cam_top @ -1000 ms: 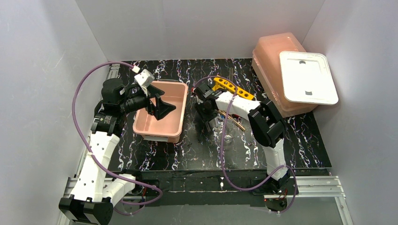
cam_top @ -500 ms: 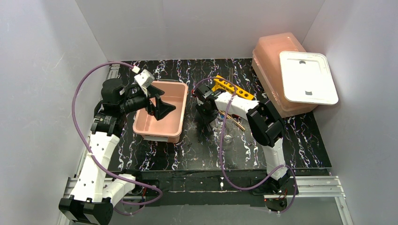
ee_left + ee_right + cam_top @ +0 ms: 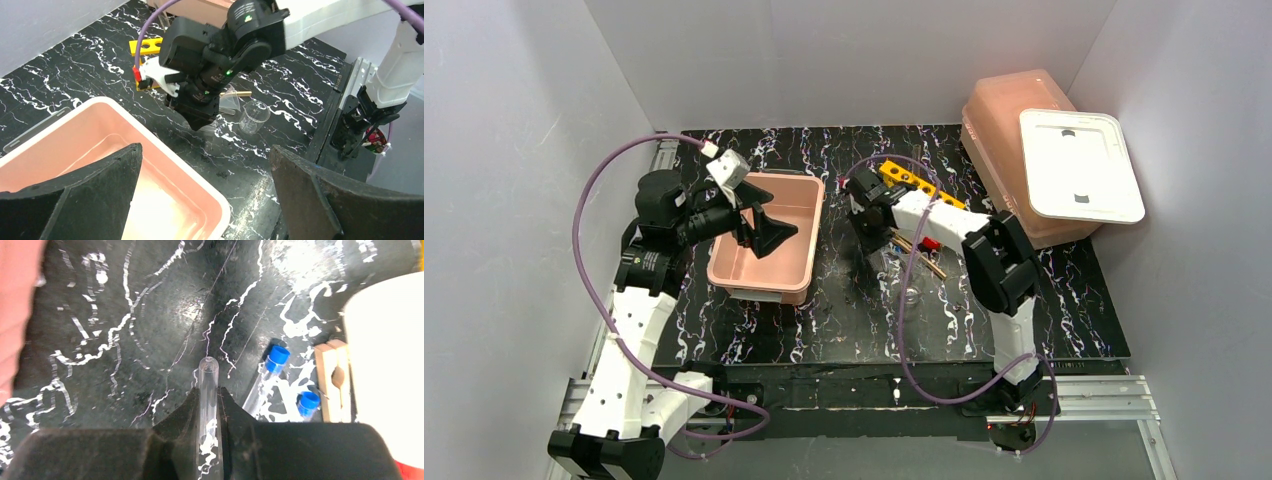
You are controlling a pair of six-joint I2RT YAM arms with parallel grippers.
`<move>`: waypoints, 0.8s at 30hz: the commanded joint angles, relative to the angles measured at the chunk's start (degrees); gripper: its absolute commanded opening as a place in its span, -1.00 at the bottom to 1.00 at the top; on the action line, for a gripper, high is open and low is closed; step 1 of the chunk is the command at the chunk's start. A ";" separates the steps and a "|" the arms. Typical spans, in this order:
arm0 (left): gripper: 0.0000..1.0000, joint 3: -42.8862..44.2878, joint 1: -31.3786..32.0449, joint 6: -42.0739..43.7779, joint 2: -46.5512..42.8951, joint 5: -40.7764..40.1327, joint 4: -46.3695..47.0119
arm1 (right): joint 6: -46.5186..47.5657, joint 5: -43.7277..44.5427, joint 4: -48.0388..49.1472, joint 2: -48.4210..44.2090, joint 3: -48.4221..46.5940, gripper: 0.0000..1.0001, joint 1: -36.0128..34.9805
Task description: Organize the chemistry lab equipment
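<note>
A black marbled table point(image 3: 754, 330) is seen from above, with two white and black robot arms reaching in from its near edge. On the left sits an open pink tub point(image 3: 810, 232), nothing visible inside it. The left gripper point(image 3: 764, 228) hangs directly over the open pink tub with its jaws spread wide and nothing between them. Just to the right of the tub, the right gripper point(image 3: 207, 396) points down at the table, its jaws pressed against both sides of a clear test tube point(image 3: 207, 372), which sticks out past the fingertips. Whether the tube is lifted or resting on the table cannot be told. Slightly farther right of the tub lie two blue-capped tubes point(image 3: 272, 365), then a pale wooden piece point(image 3: 332, 380), then a white bottle point(image 3: 385, 365) with a red cap. A small clear beaker point(image 3: 910, 296) stands upright to the right of the tub, level with its near end. Thin brown rods point(image 3: 921, 257) lie flat on the table right of the tub, beyond the gripper. A yellow rack point(image 3: 909, 182) with round holes lies right of the tub, level with its far end. Far to the right of the open tub, at the back corner, rests an upturned pink tub point(image 3: 1004, 110) with a white lid point(image 3: 1079, 165) lying on top of it.
</note>
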State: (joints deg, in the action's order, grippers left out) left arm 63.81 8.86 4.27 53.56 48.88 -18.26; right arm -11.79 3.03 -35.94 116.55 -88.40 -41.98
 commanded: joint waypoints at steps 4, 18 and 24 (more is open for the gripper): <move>0.97 -1.61 0.28 -7.16 -3.10 0.20 8.00 | -0.87 -3.49 11.55 -17.35 1.24 -0.97 0.14; 0.97 -9.14 0.36 -23.79 -4.08 4.26 29.18 | -14.05 -21.76 64.36 -37.81 18.02 -0.97 -3.68; 0.97 -6.55 1.09 -24.00 -1.94 6.96 31.50 | -18.06 -25.06 70.41 -37.44 16.12 -0.97 -6.38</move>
State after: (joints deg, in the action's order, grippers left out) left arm 54.94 9.26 -18.09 50.81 52.69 8.91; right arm -25.69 -18.57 21.98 80.07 -70.72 -47.40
